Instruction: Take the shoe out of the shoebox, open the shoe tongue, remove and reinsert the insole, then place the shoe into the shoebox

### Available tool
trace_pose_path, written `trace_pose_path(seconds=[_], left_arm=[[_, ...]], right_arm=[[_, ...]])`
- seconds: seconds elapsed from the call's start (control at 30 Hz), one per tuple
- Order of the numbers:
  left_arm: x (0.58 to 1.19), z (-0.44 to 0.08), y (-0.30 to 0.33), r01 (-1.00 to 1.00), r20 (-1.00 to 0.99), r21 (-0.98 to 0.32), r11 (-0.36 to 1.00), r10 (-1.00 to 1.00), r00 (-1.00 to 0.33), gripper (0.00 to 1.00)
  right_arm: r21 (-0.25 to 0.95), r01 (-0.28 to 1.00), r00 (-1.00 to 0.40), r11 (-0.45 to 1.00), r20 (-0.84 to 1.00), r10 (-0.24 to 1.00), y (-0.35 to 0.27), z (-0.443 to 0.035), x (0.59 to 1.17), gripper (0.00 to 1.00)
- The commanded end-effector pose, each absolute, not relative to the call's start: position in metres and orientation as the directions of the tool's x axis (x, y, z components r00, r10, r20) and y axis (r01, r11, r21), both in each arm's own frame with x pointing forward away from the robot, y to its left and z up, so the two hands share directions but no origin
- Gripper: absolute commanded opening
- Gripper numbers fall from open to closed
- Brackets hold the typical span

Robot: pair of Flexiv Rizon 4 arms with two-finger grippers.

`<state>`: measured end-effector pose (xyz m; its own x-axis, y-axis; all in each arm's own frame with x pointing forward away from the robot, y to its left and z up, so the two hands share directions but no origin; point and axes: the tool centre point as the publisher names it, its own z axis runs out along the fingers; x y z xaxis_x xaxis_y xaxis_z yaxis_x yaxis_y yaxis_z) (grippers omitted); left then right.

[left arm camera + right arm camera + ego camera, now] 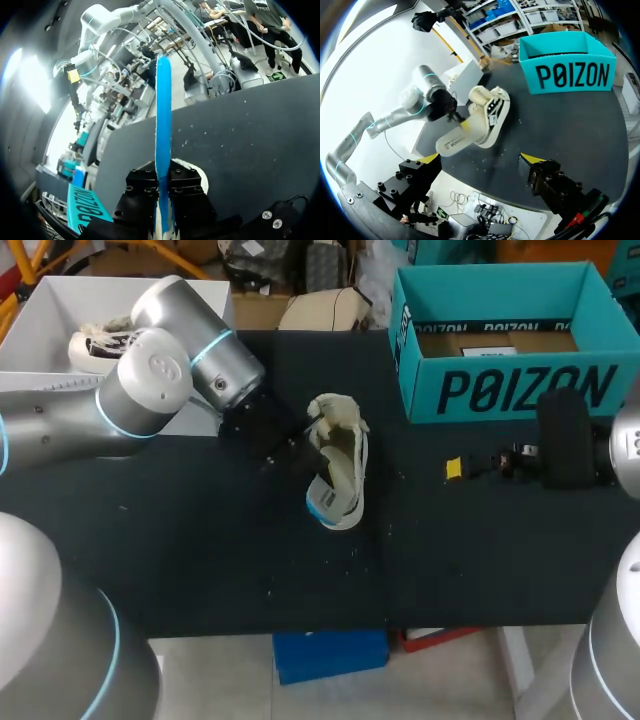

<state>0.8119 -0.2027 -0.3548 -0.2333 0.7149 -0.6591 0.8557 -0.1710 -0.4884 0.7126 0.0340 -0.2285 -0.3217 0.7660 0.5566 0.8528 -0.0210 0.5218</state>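
Head view: insole pinched beside the shoe

Mid-scene on the black table (200,570), a cream shoe (345,435), lying lengthwise far to near, outside the teal shoebox (520,390) at far right. At the shoe's near end, the insole (322,502), blue on one face, sticking out past the shoe. Just left of the shoe, the left gripper (290,452), fingers pressed together on the insole. From the left wrist, the same insole edge-on, clamped between the two black fingers. To the right, well apart from the shoe and just near of the shoebox, the right gripper (455,468), fingers spread wide, nothing between them. Far left, a white box (40,310) with another shoe (100,340) inside.
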Motion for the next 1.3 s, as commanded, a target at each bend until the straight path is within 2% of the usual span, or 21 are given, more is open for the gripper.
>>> trace_pose_path(seconds=[0.03, 0.57, 0.6, 0.63, 0.67, 0.7, 0.77, 0.9, 1.0, 1.13, 1.27, 1.3], left_arm=[[0.818, -0.362, -0.209, 0.857, -0.658, -0.489, -0.163, 0.713, -0.240, 0.00], [0.843, -0.374, -0.210, 0.901, -0.621, -0.428, -0.066, 0.746, -0.240, 0.00], [0.845, -0.375, -0.210, 0.904, -0.621, -0.423, -0.064, 0.747, -0.237, 0.07], [0.845, -0.374, -0.211, 0.905, -0.621, -0.421, -0.061, 0.747, -0.238, 0.26], [0.846, -0.374, -0.211, 0.907, -0.619, -0.416, -0.060, 0.750, -0.234, 0.49], [0.846, -0.372, -0.212, 0.909, -0.622, -0.412, -0.060, 0.748, -0.232, 0.81], [0.844, -0.368, -0.212, 0.908, -0.633, -0.413, -0.067, 0.738, -0.234, 1.00], [0.833, -0.360, -0.210, 0.909, -0.635, -0.409, -0.078, 0.740, -0.222, 0.96], [0.822, -0.352, -0.207, 0.912, -0.636, -0.402, -0.087, 0.743, -0.209, 0.82], [0.807, -0.342, -0.204, 0.912, -0.638, -0.398, -0.104, 0.745, -0.194, 0.72], [0.794, -0.334, -0.205, 0.910, -0.641, -0.397, -0.123, 0.747, -0.178, 0.48], [0.790, -0.333, -0.205, 0.908, -0.639, -0.398, -0.129, 0.749, -0.174, 0.46]], right_arm=[[0.521, 0.853, -0.320, -0.021, 0.556, 0.767, 0.034, -0.228, 0.712, 1.00], [0.521, 0.853, -0.320, -0.021, 0.556, 0.767, 0.034, -0.228, 0.712, 1.00], [0.521, 0.853, -0.320, -0.021, 0.556, 0.767, 0.034, -0.228, 0.712, 1.00], [0.521, 0.853, -0.320, -0.021, 0.556, 0.767, 0.034, -0.228, 0.712, 1.00], [0.521, 0.853, -0.320, -0.021, 0.556, 0.767, 0.034, -0.228, 0.712, 1.00], [0.521, 0.853, -0.320, -0.021, 0.556, 0.767, 0.034, -0.228, 0.712, 1.00], [0.521, 0.853, -0.320, -0.021, 0.556, 0.767, 0.034, -0.228, 0.712, 1.00], [0.521, 0.853, -0.320, -0.021, 0.556, 0.767, 0.034, -0.228, 0.712, 1.00], [0.521, 0.853, -0.320, -0.021, 0.556, 0.767, 0.034, -0.228, 0.712, 1.00], [0.521, 0.853, -0.320, -0.021, 0.556, 0.767, 0.034, -0.228, 0.712, 1.00], [0.521, 0.853, -0.320, -0.021, 0.556, 0.767, 0.034, -0.228, 0.712, 1.00], [0.521, 0.853, -0.320, -0.021, 0.556, 0.767, 0.034, -0.228, 0.712, 1.00]])
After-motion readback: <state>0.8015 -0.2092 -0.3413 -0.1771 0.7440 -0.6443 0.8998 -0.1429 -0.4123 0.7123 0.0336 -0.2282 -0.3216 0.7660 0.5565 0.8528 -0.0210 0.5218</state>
